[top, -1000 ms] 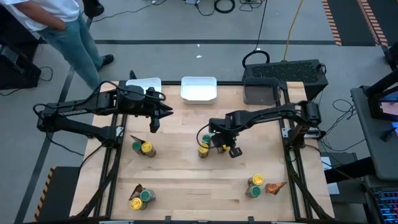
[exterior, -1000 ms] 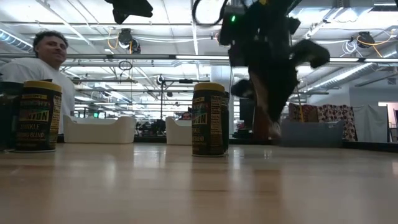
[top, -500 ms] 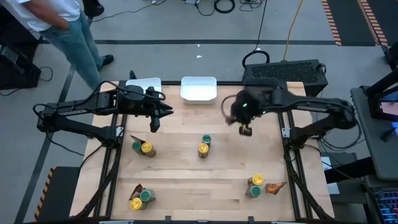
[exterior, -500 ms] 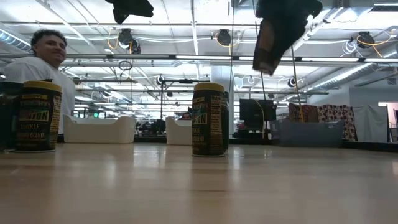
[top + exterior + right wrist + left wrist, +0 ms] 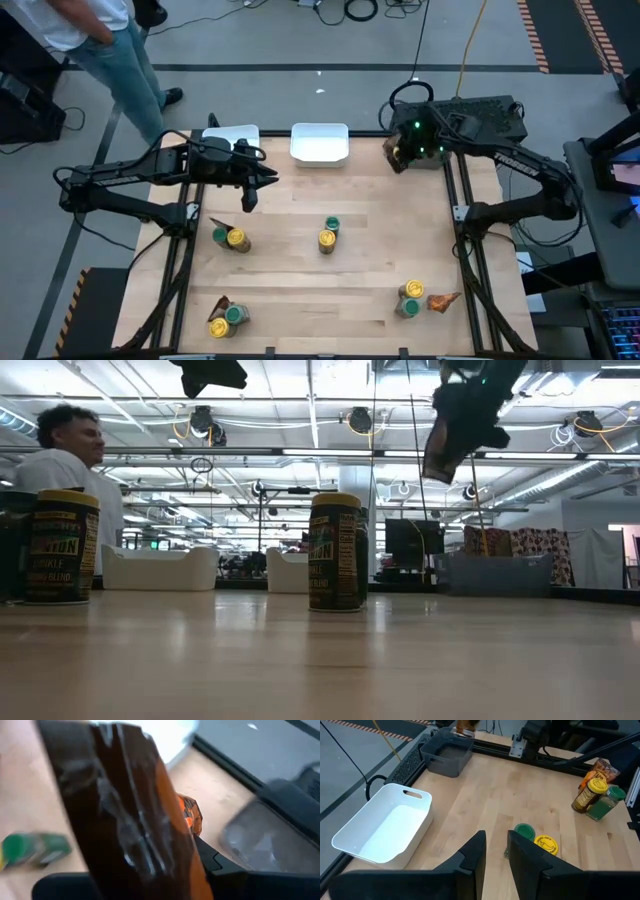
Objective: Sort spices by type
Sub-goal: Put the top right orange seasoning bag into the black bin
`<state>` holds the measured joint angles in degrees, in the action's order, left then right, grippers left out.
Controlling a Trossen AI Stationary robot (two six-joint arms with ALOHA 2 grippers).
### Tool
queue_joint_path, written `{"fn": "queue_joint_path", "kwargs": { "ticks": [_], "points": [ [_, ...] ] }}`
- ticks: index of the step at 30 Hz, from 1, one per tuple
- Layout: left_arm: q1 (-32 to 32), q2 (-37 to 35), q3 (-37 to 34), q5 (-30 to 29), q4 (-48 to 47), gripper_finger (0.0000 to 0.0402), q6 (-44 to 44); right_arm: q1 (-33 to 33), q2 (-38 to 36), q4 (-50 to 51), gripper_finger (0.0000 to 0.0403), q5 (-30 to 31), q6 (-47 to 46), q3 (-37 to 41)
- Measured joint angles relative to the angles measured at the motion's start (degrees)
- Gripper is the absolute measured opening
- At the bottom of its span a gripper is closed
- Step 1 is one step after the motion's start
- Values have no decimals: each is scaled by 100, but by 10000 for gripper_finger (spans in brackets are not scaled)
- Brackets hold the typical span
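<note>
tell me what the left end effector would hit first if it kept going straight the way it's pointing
Probably the middle pair of jars: the green-lidded jar and yellow-lidded jar sit just ahead of the left end effector. It hovers above the table, so depth is uncertain; it might pass over them.

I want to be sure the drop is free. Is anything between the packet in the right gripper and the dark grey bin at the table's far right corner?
Nothing visible blocks it. The right gripper holds the brown-orange packet in the air, right at the dark grey bin, whose inside looks empty in the left wrist view. The jars stand well away, mid-table.
</note>
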<state>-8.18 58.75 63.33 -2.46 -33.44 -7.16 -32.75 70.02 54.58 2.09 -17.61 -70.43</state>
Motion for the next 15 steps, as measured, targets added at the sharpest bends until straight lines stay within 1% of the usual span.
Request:
{"fn": "queue_joint_path", "kwargs": {
  "ticks": [6,15],
  "points": [
    [1,0,0,-2,0,84,-2,-622,219,-2,26,550,-314,0],
    [1,1,0,-5,-2,84,-9,-1338,892,42,26,559,-423,0]
  ]
}}
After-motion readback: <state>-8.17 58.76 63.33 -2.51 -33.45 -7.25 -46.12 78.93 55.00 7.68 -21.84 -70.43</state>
